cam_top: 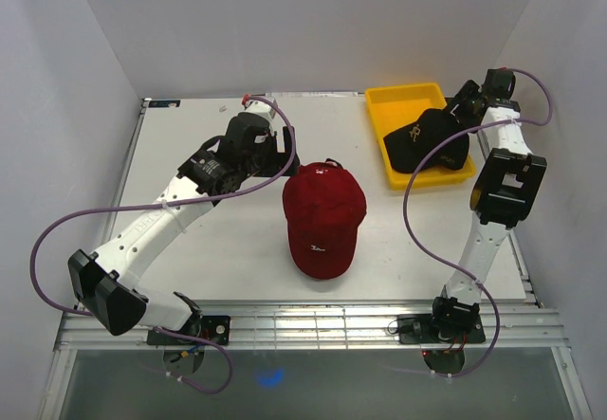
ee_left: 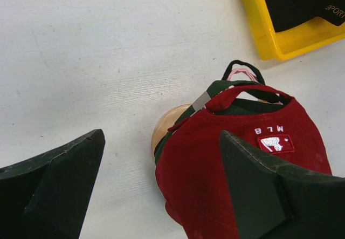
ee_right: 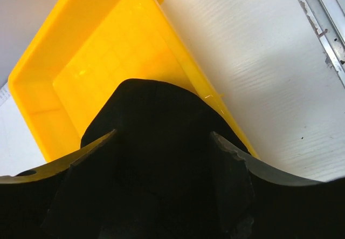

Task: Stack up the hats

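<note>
A red hat (cam_top: 324, 216) tops a stack at the table's middle, brim toward me. In the left wrist view the red hat (ee_left: 194, 163) covers a dark green hat (ee_left: 215, 87), with a wooden stand (ee_left: 164, 125) showing under them. My left gripper (cam_top: 287, 157) is open at the stack's back left, and in its own view the left gripper (ee_left: 161, 135) has one finger over the red crown. A black hat (cam_top: 427, 140) lies in the yellow tray (cam_top: 403, 93). My right gripper (cam_top: 453, 119) is open, and in its wrist view the right gripper (ee_right: 163, 133) straddles the black hat (ee_right: 156, 109).
The yellow tray (ee_right: 97, 50) sits at the back right, near the table's right edge and the side wall. The black hat's brim lies inside the tray's front rim. White walls close in the table on three sides.
</note>
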